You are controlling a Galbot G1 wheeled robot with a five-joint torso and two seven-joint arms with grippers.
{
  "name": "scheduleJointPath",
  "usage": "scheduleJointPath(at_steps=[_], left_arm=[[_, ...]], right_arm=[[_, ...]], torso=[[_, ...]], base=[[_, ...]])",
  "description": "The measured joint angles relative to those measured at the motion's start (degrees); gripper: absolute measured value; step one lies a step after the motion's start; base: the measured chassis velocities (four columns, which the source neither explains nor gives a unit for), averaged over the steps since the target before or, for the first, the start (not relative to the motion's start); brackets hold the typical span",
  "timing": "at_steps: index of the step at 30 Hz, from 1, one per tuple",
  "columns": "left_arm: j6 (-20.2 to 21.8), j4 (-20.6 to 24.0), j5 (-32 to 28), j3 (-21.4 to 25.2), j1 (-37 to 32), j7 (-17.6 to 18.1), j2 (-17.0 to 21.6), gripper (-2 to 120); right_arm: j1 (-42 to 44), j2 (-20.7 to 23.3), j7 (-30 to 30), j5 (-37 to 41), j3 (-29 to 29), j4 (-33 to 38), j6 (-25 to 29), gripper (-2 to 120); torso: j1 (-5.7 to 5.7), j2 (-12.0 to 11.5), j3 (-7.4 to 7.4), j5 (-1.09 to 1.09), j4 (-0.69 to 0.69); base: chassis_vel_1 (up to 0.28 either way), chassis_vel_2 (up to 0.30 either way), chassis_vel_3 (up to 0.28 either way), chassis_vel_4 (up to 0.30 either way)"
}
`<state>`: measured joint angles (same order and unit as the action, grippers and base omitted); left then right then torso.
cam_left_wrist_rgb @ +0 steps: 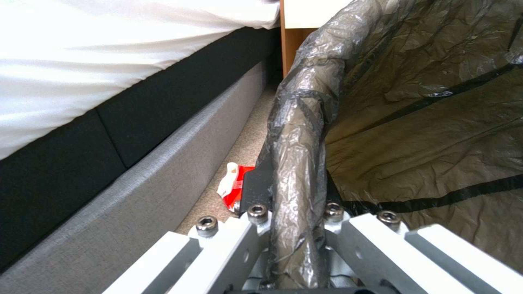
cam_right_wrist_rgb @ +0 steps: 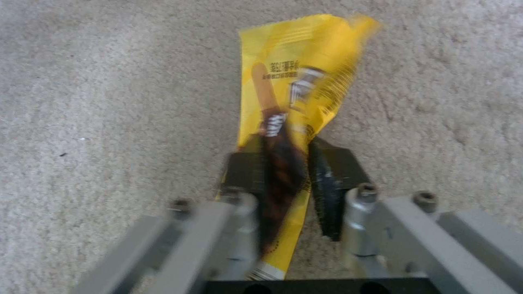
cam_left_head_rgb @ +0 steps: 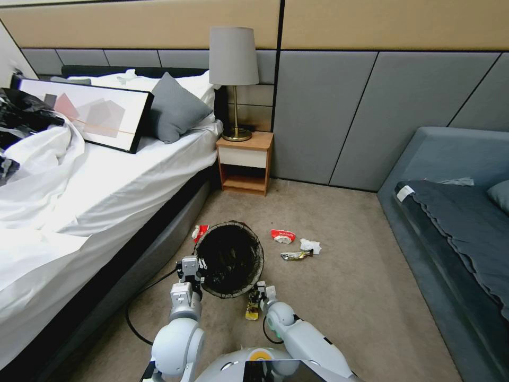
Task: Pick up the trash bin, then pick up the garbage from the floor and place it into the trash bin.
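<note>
The trash bin, lined with a dark bag, is held up off the carpet beside the bed. My left gripper is shut on its near-left rim; in the left wrist view the bag-covered rim runs between the fingers of the left gripper. My right gripper, just in front of the bin, is closing on a yellow wrapper. That yellow wrapper is between the fingers of the right gripper over the carpet. More garbage lies around: a red-and-white packet, a white paper scrap, a shiny wrapper, and a red packet by the bed.
The bed with its grey base runs close along the bin's left side. A wooden nightstand with a lamp stands behind. A grey sofa lines the right. A black cable loops on the carpet.
</note>
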<state>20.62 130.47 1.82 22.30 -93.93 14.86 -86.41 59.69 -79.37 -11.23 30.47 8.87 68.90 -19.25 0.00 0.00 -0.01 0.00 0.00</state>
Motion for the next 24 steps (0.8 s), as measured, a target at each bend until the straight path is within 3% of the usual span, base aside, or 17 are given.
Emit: scheduleJointPath(at_steps=[4, 24], left_arm=[[0.00, -0.24, -0.01, -0.14, 0.13, -0.01, -0.01, 0], [0.15, -0.91, -0.99, 0.11, 1.01, -0.13, 0.51, 0]], right_arm=[[0.03, -0.01, 0.00, -0.14, -0.21, 0.06, 0.05, 0], [2.67, 0.93, 0.01, -2.03, -5.21, 3.31, 1.93, 0]], torso=[[0.00, 0.00, 0.01, 0.01, 0.00], [0.01, -0.01, 0.01, -0.02, -0.03]], base=[[0.000, 0.000, 0.000, 0.000], [0.000, 0.000, 0.000, 0.000]])
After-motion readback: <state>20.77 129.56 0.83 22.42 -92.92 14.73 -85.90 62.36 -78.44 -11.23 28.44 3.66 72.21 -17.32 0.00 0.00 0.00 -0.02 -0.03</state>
